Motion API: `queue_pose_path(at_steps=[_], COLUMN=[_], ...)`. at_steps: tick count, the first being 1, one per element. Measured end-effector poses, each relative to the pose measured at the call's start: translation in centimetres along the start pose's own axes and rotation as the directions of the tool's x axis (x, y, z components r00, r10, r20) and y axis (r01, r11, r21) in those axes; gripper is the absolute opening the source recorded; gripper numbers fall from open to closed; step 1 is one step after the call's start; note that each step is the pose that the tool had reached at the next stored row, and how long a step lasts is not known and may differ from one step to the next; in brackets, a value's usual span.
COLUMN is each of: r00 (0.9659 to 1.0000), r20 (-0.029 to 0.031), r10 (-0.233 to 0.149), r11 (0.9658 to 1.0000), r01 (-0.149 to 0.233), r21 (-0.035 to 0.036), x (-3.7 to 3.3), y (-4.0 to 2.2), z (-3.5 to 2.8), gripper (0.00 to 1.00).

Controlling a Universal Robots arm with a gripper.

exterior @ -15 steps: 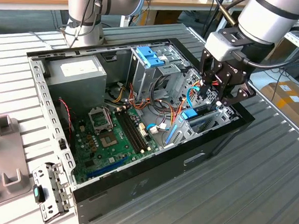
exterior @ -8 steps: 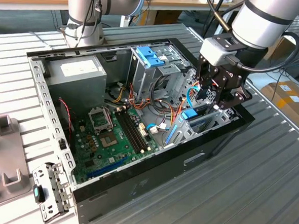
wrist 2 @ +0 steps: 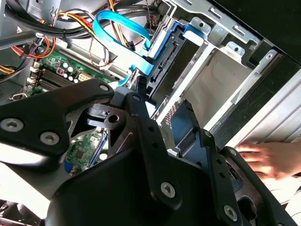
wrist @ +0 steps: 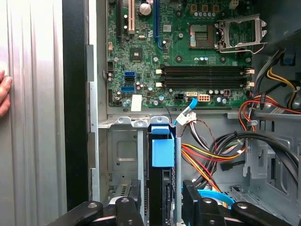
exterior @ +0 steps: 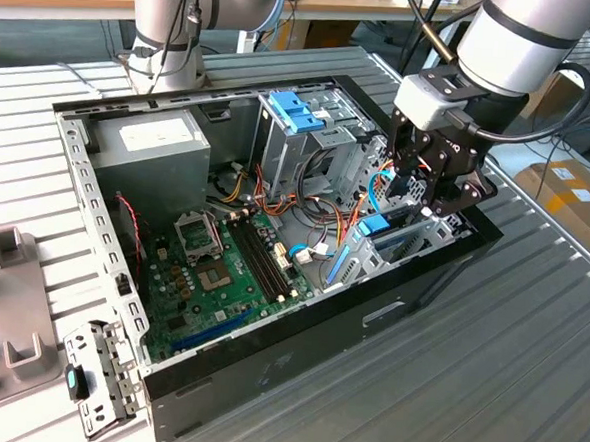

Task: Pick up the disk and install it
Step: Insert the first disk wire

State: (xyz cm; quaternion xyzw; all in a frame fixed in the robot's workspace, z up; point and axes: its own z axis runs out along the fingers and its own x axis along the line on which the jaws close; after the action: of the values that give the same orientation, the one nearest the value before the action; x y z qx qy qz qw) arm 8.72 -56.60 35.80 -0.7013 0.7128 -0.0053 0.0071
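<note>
The disk (wrist: pixel 162 153) stands on edge in the metal drive cage (wrist: pixel 124 155) at the case's front corner. Its light-blue carrier end faces the motherboard (wrist: pixel 188 42). In the first wrist view my gripper (wrist: pixel 162 200) straddles the disk, with one black finger (wrist: pixel 131 207) on each side not pressing its flanks. The second wrist view shows the disk's dark side (wrist 2: pixel 186 125) between the same fingers (wrist 2: pixel 146 132). In the exterior view my gripper (exterior: pixel 416 203) hangs over that cage at the exterior view's right, with the blue carrier end (exterior: pixel 373 226) just below it.
A person's hand (wrist 2: pixel 263 160) rests on the ribbed table beside the case wall. Orange, yellow and black cables (wrist: pixel 211 155) and a blue ribbon cable (wrist 2: pixel 122 28) lie close to the cage. A power supply (exterior: pixel 150 142), a second arm's base (exterior: pixel 166 33) and a grey fixture (exterior: pixel 10 294) stand further off.
</note>
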Motion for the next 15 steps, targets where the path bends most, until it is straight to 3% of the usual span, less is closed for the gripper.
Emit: queue_pose_path(at_steps=[5,11,15], r00=[1.0,1.0,1.0], r20=[-0.0005,-0.0003,-0.007], r10=[0.0,0.0,0.0], r11=[1.0,1.0,1.0], r01=[0.0,0.0,0.0], r21=[0.0,0.0,0.0], x=[0.0,0.0,-0.03], y=[0.0,-0.02,-0.02], z=[-0.08,-0.93,-1.46], gripper=[0.49,0.49,0.49])
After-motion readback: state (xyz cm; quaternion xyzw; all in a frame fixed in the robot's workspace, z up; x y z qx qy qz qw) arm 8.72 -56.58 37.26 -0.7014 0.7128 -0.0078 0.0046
